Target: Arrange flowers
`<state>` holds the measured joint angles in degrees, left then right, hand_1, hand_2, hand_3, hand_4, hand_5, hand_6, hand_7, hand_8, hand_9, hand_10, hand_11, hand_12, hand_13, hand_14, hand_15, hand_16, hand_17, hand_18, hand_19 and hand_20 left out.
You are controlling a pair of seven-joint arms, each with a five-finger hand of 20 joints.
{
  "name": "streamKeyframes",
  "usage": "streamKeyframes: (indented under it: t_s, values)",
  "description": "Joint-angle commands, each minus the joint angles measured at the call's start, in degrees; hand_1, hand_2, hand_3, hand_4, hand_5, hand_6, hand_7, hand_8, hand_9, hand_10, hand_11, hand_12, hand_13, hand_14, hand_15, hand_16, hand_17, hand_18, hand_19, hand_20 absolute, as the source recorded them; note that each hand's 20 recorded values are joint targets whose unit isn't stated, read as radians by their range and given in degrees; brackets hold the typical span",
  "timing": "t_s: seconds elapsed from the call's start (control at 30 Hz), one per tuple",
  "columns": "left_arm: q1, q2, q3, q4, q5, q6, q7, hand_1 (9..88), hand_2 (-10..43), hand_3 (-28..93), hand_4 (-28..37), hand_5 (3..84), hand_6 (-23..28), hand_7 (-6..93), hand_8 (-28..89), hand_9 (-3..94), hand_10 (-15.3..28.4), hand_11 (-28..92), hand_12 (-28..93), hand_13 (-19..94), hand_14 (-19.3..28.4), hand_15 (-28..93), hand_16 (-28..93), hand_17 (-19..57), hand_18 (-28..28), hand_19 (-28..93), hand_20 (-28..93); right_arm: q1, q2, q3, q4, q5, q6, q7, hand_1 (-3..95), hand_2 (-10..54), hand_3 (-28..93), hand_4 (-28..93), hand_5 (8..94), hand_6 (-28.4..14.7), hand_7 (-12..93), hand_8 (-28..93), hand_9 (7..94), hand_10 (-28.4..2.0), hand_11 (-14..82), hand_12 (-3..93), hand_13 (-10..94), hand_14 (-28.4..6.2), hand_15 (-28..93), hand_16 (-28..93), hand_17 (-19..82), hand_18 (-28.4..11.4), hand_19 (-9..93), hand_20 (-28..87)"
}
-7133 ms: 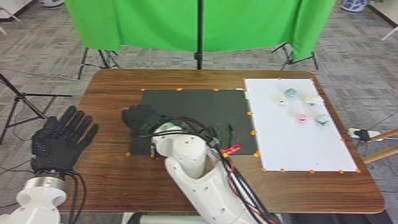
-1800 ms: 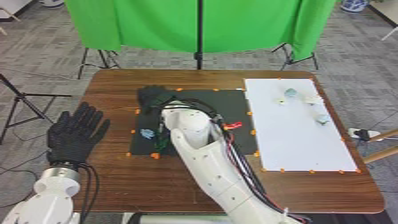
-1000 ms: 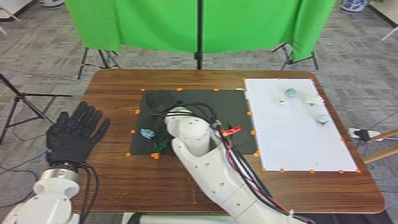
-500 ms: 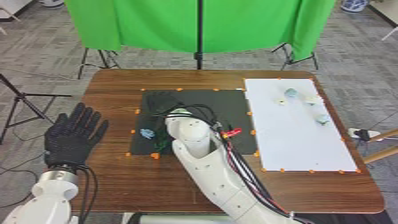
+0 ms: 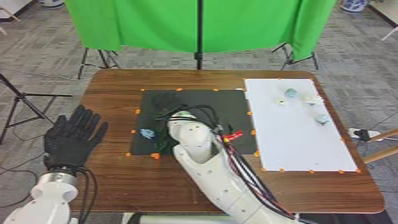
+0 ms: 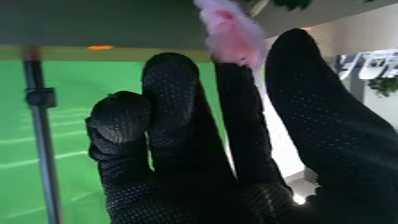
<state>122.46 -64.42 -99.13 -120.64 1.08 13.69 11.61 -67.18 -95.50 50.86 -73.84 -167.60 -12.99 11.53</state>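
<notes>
Found blue flower [image 5: 147,133] on black mat [image 5: 211,97], pink flower [image 6: 229,35] held in curled fingers of right hand [image 6: 195,200]. Judged incomplete: counted flowers [image 5: 290,92] on white sheet [image 5: 302,150]. Noted left hand [image 5: 67,145] with fingers apart.

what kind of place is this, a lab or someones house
Probably a robotics lab or test area rather than a home: a green backdrop hangs behind the wooden table, a tripod stands to its left, and orange markers line the white sheet.
</notes>
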Motion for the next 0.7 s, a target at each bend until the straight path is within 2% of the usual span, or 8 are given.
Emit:
streamKeyframes:
  t_s: [0.03, 0.13, 0.3, 0.37, 0.4, 0.47, 0.57, 0.7]
  values:
    - [2.24, -2.05, -0.74, -0.23, -0.05, 1.51, -1.31, 31.9, 14.9, 76, -28.3, 47.4, 7.8, 22.1, -12, 40.2, 14.3, 30, 12, 31, 15.8, 52, -9, -5.7, 15.9, 43, 16, 1.25, 3.01, 1.06, -4.66, 10.14, 2.97, 6.40, 39.7, -9.5, 79, -28, 51.8, -5.5, 19, -14, 42.7, -18.1, 11.0, 10.3, 66, -14.3, 76, 21, 41, -25.0, 92, 35]
    - [2.22, -2.62, -0.78, -0.03, 0.06, 1.37, -1.78, 31.9, 14.8, 76, -28.3, 47.3, 7.8, 22.0, -12, 40.1, 14.3, 30, 12, 31, 15.8, 52, -9, -5.7, 15.9, 43, 16, 0.93, 4.71, 1.52, -7.44, 14.25, 4.10, 7.88, 36.9, -9.5, 78, -28, 47.0, -6.1, 17, -14, 38.2, -18.8, 11.4, 9.2, 65, -14.5, 77, 21, 41, -25.6, 93, 34]
    - [3.50, -3.90, -1.49, -0.54, 0.36, 1.35, -2.68, 31.9, 14.8, 76, -28.3, 47.3, 7.8, 22.1, -12, 40.1, 14.3, 30, 12, 31, 15.8, 52, -9, -5.7, 15.9, 43, 16, -1.22, 9.88, 4.88, -14.64, 21.26, 6.85, 11.35, 32.8, -9.5, 76, -28, 41.3, -7.6, 15, -13, 34.9, -20.3, 11.2, 8.9, 64, -15.7, 78, 20, 40, -26.4, 93, 34]
    - [2.74, -3.95, -1.24, -0.02, 0.37, 1.60, -2.86, 31.9, 14.7, 76, -28.3, 47.3, 7.8, 22.1, -12, 40.1, 14.3, 31, 12, 31, 15.8, 52, -9, -5.7, 15.9, 43, 16, -1.16, 12.30, 7.15, -15.38, 22.14, 8.68, 12.22, 31.6, -9.5, 76, -28, 40.1, -8.0, 14, -12, 34.4, -21.1, 11.1, 9.0, 62, -16.4, 78, 20, 40, -26.6, 93, 34]
    - [2.95, -4.11, -1.42, -0.13, 0.56, 1.57, -3.02, 31.9, 14.7, 76, -28.3, 47.3, 7.8, 22.1, -12, 40.1, 14.3, 30, 12, 31, 15.8, 52, -9, -5.7, 15.9, 43, 16, -1.31, 14.17, 8.06, -16.14, 21.42, 8.44, 12.72, 31.4, -9.5, 76, -28, 40.1, -8.0, 14, -12, 34.5, -21.3, 11.2, 9.1, 61, -17.2, 78, 20, 39, -26.8, 93, 33]
    - [3.33, -4.68, -1.57, -0.38, 0.63, 1.45, -2.91, 31.9, 14.6, 76, -28.3, 47.3, 7.8, 22.1, -12, 40.1, 14.3, 30, 12, 31, 15.9, 52, -9, -5.7, 15.9, 43, 16, -1.90, 17.53, 10.30, -16.56, 19.03, 8.75, 13.42, 31.7, -9.5, 77, -28, 40.9, -8.4, 14, -12, 35.2, -22.1, 11.6, 10.0, 49, -19.3, 68, 15, 35, -27.1, 91, 33]
    - [3.91, -4.83, -1.97, -0.74, 1.10, 1.26, -3.27, 32.0, 14.6, 76, -28.3, 47.4, 7.9, 22.0, -12, 40.0, 14.2, 30, 12, 31, 15.9, 52, -9, -5.7, 15.9, 43, 16, -4.27, 22.84, 13.68, -17.62, 22.46, 11.14, 16.56, 33.0, -9.5, 80, -28, 42.3, -8.6, 15, -13, 35.0, -23.0, 11.6, 10.9, 30, -23.5, 57, 10, 24, -27.6, 82, 30]
    - [4.58, -4.91, -2.62, -0.83, 1.55, 0.94, -3.28, 31.9, 14.6, 76, -28.3, 47.2, 7.8, 21.9, -12, 39.8, 14.2, 30, 12, 31, 15.9, 52, -9, -5.7, 15.9, 43, 16, -8.68, 28.65, 20.49, -19.02, 26.68, 7.60, 20.42, 33.6, -9.5, 83, -28, 39.9, -8.2, 17, -14, 30.9, -22.6, 11.9, 10.5, 17, -25.0, 43, 6, 12, -25.6, 67, 23]
